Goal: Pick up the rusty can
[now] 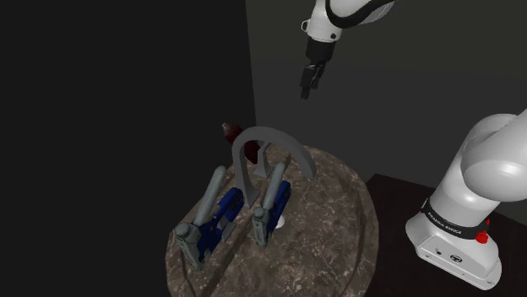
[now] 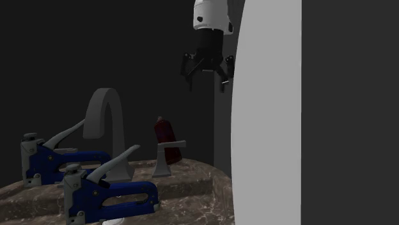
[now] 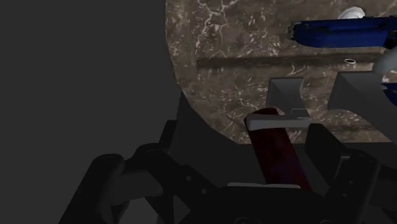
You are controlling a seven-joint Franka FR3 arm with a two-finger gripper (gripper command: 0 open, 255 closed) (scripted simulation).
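Observation:
The rusty can (image 1: 227,131) is a small dark red cylinder leaning at a tilt at the far edge of a round marble-patterned table (image 1: 329,236), just behind a grey arched faucet (image 1: 272,139). In the second exterior view the can (image 2: 164,130) rises behind a grey tap handle (image 2: 170,151). My black gripper (image 1: 306,86) hangs high in the air, above the can and toward the shoulder view's right. It is open, with its fingers spread and nothing between them (image 2: 206,78). In the wrist view the can (image 3: 278,154) lies ahead between the two dark fingers (image 3: 124,184), far below them.
Two blue staple guns with grey levers (image 1: 218,215) (image 1: 272,202) lie side by side on the table in front of the faucet. The tap handle (image 1: 252,152) stands beside the arch. Dark walls surround the table. A broad pale shape (image 2: 268,108) blocks the second exterior view's right.

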